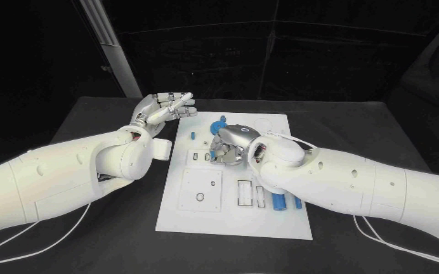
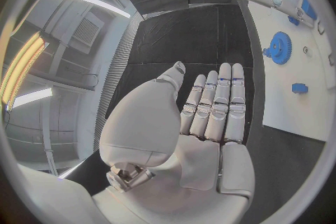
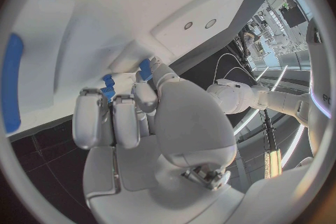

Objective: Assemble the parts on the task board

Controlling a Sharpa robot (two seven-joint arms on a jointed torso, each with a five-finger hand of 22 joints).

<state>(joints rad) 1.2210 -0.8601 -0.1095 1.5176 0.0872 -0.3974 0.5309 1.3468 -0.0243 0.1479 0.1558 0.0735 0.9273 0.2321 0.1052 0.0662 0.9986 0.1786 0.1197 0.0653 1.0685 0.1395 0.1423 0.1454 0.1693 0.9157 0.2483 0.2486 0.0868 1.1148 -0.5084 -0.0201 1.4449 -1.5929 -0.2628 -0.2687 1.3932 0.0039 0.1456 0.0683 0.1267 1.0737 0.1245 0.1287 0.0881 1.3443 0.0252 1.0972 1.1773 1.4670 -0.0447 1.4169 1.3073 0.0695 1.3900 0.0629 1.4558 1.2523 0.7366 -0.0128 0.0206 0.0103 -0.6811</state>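
The right hand (image 1: 231, 146) lies over the middle of the task board (image 1: 275, 223), hiding whatever sits under its palm; its fingertips are out of sight from above. At its wrist, curled fingers (image 3: 105, 117) cover most of a small blue part (image 3: 108, 91), so the grasp is unclear. A long blue part (image 3: 12, 84) is cut by the circle's rim

One white task board (image 1: 275, 223) lies on the black surface (image 1: 366, 112); two white arms reach over it, each ending in one silver hand, left hand (image 1: 165, 109) and right hand (image 1: 231, 144); one blue gear (image 1: 217, 125) sits at the far end; two blue bars (image 1: 278, 201) lie side by side near the right arm; other blue parts are partly hidden, so their number cannot be told.
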